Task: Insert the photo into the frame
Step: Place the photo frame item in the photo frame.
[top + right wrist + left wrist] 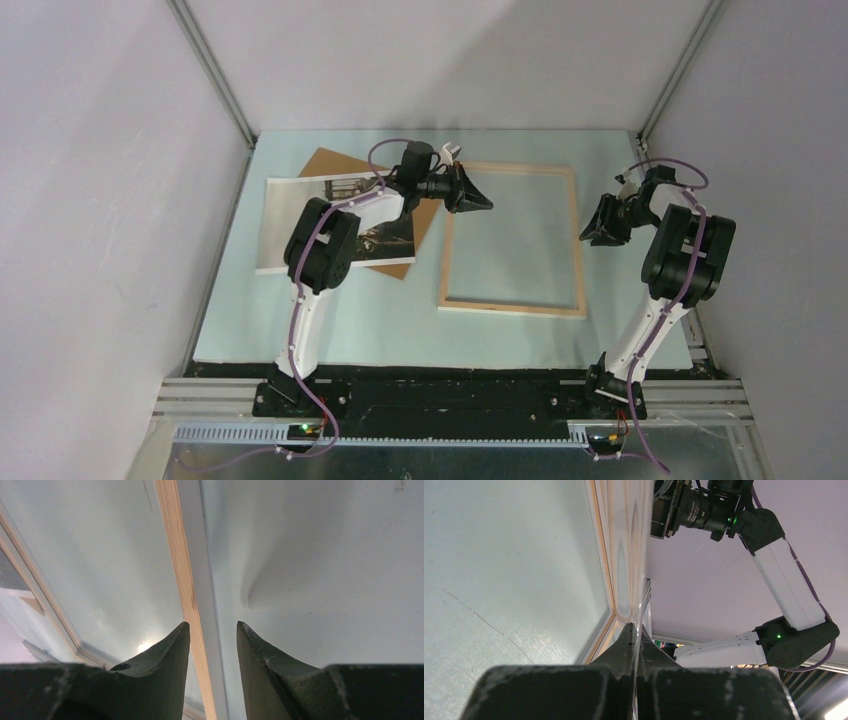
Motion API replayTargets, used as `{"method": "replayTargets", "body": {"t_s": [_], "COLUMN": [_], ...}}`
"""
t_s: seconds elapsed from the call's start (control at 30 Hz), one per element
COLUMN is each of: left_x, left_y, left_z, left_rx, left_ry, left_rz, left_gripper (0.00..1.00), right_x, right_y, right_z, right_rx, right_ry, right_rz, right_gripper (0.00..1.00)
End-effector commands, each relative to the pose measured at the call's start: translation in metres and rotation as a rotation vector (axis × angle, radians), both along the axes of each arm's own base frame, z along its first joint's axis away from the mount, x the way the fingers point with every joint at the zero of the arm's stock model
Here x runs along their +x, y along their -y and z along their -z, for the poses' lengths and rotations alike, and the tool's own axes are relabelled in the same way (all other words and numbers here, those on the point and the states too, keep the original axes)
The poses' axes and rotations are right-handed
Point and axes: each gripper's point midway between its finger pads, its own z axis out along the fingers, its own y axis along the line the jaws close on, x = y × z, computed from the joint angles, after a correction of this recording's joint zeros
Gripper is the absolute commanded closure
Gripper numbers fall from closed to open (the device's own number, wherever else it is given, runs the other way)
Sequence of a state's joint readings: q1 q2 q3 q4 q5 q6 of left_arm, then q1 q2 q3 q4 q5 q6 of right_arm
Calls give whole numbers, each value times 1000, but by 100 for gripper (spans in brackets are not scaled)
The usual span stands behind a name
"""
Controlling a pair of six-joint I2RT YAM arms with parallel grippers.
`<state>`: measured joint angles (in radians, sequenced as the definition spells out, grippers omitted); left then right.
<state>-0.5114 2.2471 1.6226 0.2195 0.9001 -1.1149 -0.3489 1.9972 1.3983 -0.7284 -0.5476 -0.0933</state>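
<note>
I'm driving this from afar, in what is plainly a robotics lab cell. Blank pale-grey wall panels (pixel 100 200) framed by slotted aluminium posts (pixel 208 65) enclose a flat pale-green tabletop (pixel 380 330). A black-and-white left arm (pixel 322 245) and its twin right arm (pixel 688 250) stand bolted to a black metal base rail (pixel 450 400), with purple cables (pixel 293 335) trailing.

We see a pale bare-wood frame (pixel 512 306) with narrow white face, at its 9 o'clock a white-bordered photo (pixel 282 225) of muted grey-brown scene, plain brown board (pixel 335 165) under it, pale mint-green table (pixel 380 325), 2 black-and-white arms (pixel 322 245), purple cables (pixel 291 335)
</note>
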Motion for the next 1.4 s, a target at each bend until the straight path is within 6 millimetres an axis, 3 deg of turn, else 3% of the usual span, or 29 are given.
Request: {"method": "replayTargets", "body": {"t_s": [0.0, 0.5, 1.37], "left_x": [-3, -9, -19], "left_y": [5, 3, 0], "left_z": [-8, -2, 15], "left_rx": [-24, -15, 18], "left_ry": [64, 58, 55], "left_rz": [22, 6, -2], "left_gripper": [100, 100, 100], "right_x": [4, 7, 3], "right_y": [-5, -19, -25], "right_z": [-15, -9, -1], "right_rx": [33, 55, 64], "right_ry": [43, 37, 11], "right_rz": [1, -25, -33], "right_gripper": [57, 57, 58]}}
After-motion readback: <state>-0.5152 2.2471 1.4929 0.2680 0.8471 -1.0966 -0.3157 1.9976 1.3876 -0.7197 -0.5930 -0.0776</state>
